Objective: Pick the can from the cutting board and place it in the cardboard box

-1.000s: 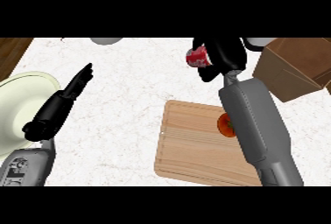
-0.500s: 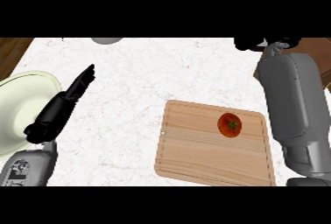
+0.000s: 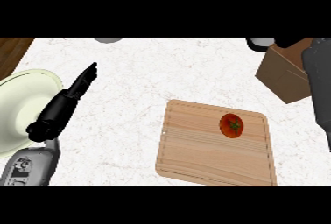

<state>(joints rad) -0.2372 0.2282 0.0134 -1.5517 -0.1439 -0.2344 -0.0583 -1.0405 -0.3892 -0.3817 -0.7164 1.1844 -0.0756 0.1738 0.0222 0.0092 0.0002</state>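
Can unseen; right arm (image 3: pixel 318 83) over box (image 3: pixel 284 72) at counter's right edge, fingers hidden; left hand (image 3: pixel 65 103) straight-fingered.

cardboard box (image 3: pixel 284 74) cut off, can unseen

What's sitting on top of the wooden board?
On the light wooden cutting board lies one red tomato with a green stem, near its far right part. No can shows on it. Nothing covers the board, but its near right corner is out of view.
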